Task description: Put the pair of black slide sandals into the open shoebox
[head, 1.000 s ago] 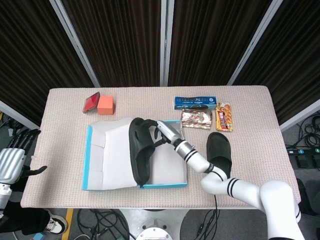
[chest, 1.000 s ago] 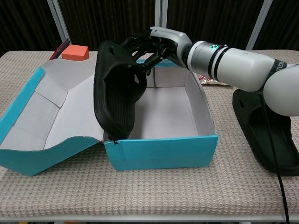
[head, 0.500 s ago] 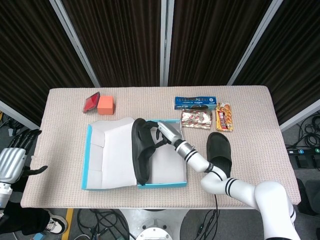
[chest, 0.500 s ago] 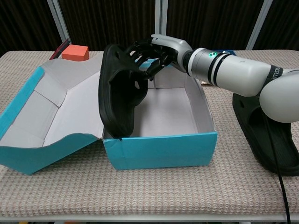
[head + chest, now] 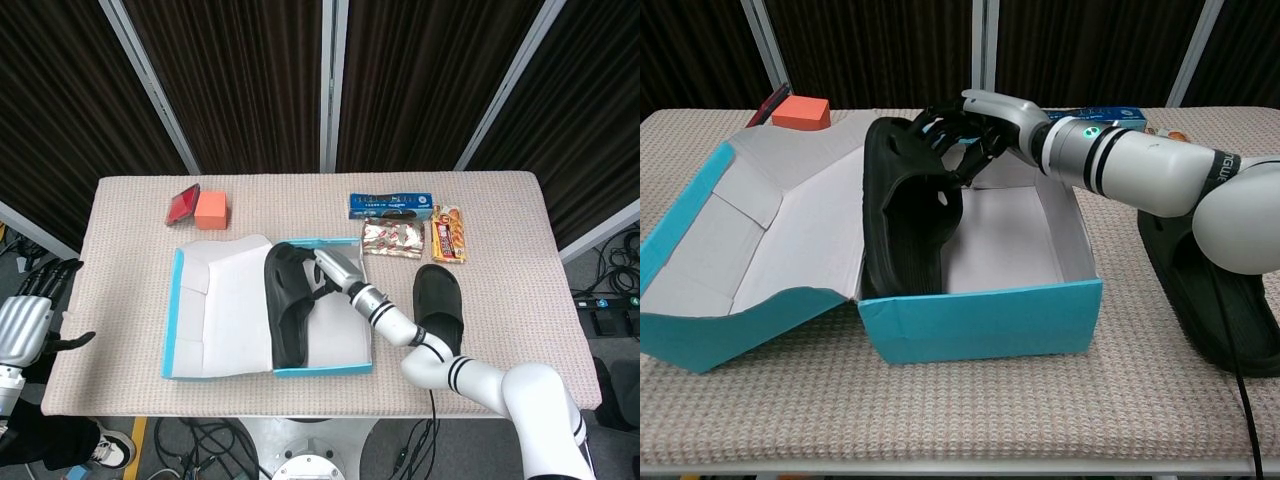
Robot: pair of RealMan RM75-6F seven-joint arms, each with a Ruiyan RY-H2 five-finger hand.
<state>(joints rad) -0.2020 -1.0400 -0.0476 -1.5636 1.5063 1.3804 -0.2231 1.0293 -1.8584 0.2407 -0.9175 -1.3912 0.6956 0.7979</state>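
Note:
One black slide sandal [image 5: 285,305] [image 5: 908,215] stands tilted on its side inside the open blue shoebox [image 5: 325,368] [image 5: 980,320], against the left wall. My right hand [image 5: 328,270] [image 5: 975,125] grips the sandal's strap at its upper end. The second black sandal [image 5: 438,303] [image 5: 1205,290] lies flat on the table right of the box, under my right forearm. My left hand [image 5: 35,310] hangs off the table's left edge, fingers apart and holding nothing.
The box lid [image 5: 215,300] [image 5: 750,235] lies open to the left. A red case [image 5: 183,206] and orange block [image 5: 210,210] [image 5: 802,112] sit behind it. Snack packs [image 5: 392,238] and a blue carton [image 5: 390,206] lie at the back right.
My right hand has lowered the sandal and shifted it rightward, from above the box's left wall down into the box. The left hand and second sandal have not moved.

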